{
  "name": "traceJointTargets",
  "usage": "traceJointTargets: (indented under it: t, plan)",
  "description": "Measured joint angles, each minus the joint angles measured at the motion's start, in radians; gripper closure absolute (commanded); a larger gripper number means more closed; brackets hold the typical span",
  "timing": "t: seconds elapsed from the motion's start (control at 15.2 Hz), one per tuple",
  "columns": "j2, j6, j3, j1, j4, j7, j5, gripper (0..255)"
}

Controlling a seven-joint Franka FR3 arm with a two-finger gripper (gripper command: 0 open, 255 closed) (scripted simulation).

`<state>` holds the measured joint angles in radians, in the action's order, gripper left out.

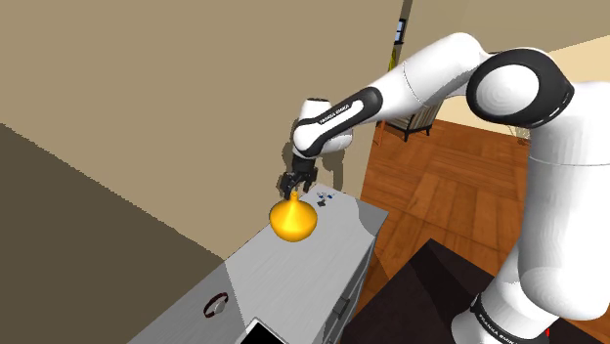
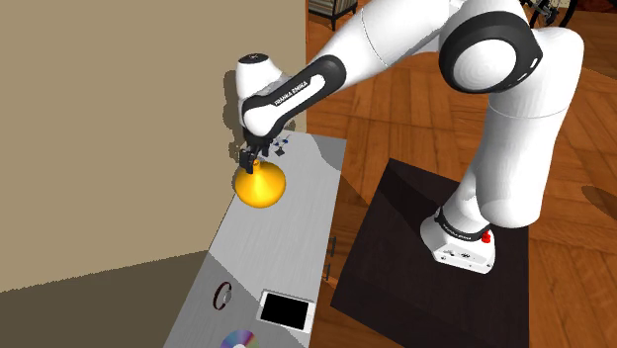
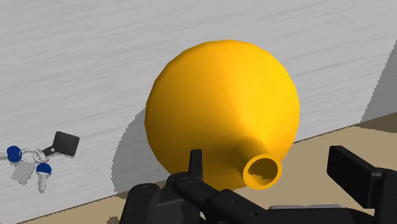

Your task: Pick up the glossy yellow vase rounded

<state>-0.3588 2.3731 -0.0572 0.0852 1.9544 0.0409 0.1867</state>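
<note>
The hand (image 3: 271,160) stood open, its fingers apart on either side of the narrow neck and seemingly clear of it. The yellow vase (image 3: 222,102) sat upright on the grey table (image 3: 95,51) directly beneath the hand, its long axis in line with the fingers (mouth facing them). A bunch of keys (image 3: 35,162) lay farther off.

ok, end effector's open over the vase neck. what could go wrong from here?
1. The open end effector straddles the narrow neck of the glossy yellow-orange round vase. The neck flares into the body, so the grip might slide off it on the lift.
2. An uneven close could tip the vase, and it might roll across the grey tabletop onto the bunch of keys with blue tags nearby.
</note>
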Motion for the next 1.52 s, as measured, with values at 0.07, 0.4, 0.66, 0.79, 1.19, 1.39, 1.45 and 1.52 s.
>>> traceJointTargets:
  t: [0.07, 0.4, 0.66, 0.79, 1.19, 1.39, 1.45, 1.52]
  plan:
    - [-0.01, 0.011, -0.001, 0.001, 0.0, 0.0, 0.001, 0]
    - [-0.039, 0.05, -0.003, 0.0, 0.011, 0.009, 0.006, 255]
    - [-0.041, 0.051, -0.002, 0.0, 0.009, 0.009, 0.006, 255]
    - [-0.041, 0.051, -0.002, 0.0, 0.008, 0.01, 0.006, 255]
    - [-0.024, 0.031, -0.002, 0.001, 0.007, 0.005, 0.003, 255]
    - [-0.002, -0.001, 0.0, 0.001, -0.002, -0.001, 0.0, 255]
    - [0.01, -0.013, 0.0, 0.001, -0.004, -0.004, -0.002, 255]
    - [0.019, -0.021, 0.0, 0.002, -0.003, -0.006, -0.002, 255]
